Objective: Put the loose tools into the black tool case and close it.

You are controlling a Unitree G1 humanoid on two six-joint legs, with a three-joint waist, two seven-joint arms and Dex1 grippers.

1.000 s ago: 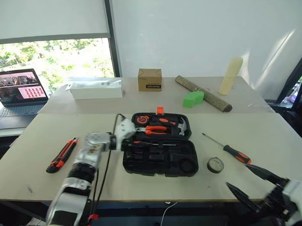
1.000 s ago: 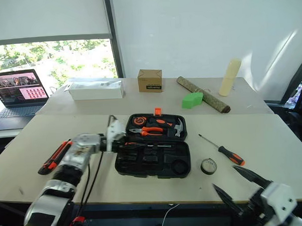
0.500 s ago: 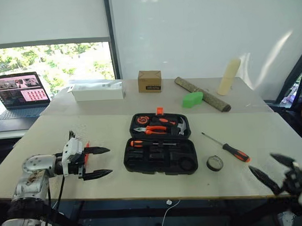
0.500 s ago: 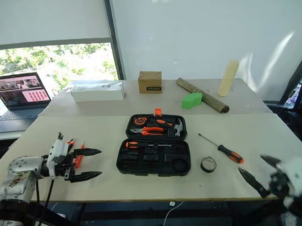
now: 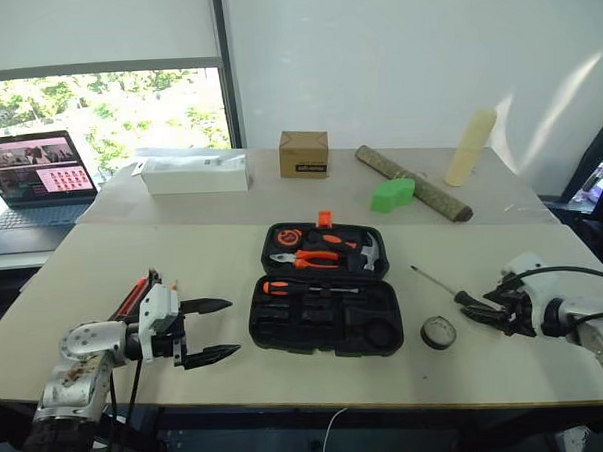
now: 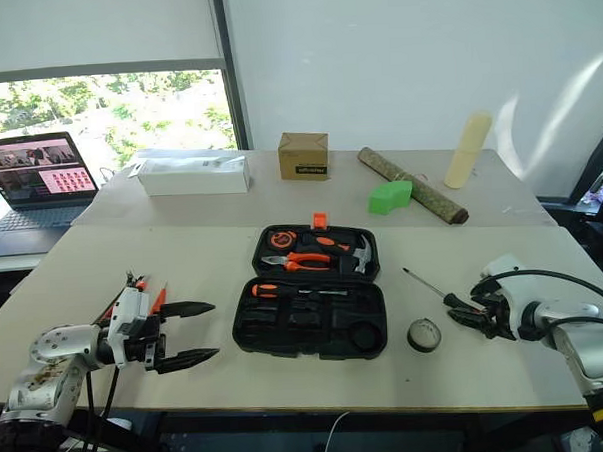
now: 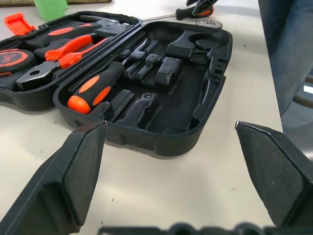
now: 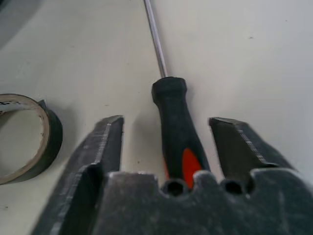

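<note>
The black tool case (image 5: 325, 310) lies open mid-table with pliers, a hammer and a tape measure in its far half. An orange-and-black screwdriver (image 7: 95, 88) lies in its near half. My left gripper (image 5: 211, 330) hovers left of the case, open and empty, pointing at it. A utility knife (image 5: 134, 293) lies behind that hand. Right of the case, a loose screwdriver (image 8: 178, 127) lies on the table. My right gripper (image 5: 482, 313) straddles its handle, open, with a gap on each side. The black tape roll (image 5: 438, 332) lies between this gripper and the case.
On the far table stand a white box (image 5: 194, 174), a cardboard box (image 5: 303, 154), a green block (image 5: 392, 194), a bark log (image 5: 413, 183) and a cream cylinder (image 5: 473, 146); a laptop stands left of it, by the window.
My left gripper left the case, drew back to the left and opened; a screwdriver now lies in the case's near half. My right gripper came forward onto the loose screwdriver's handle and narrowed.
</note>
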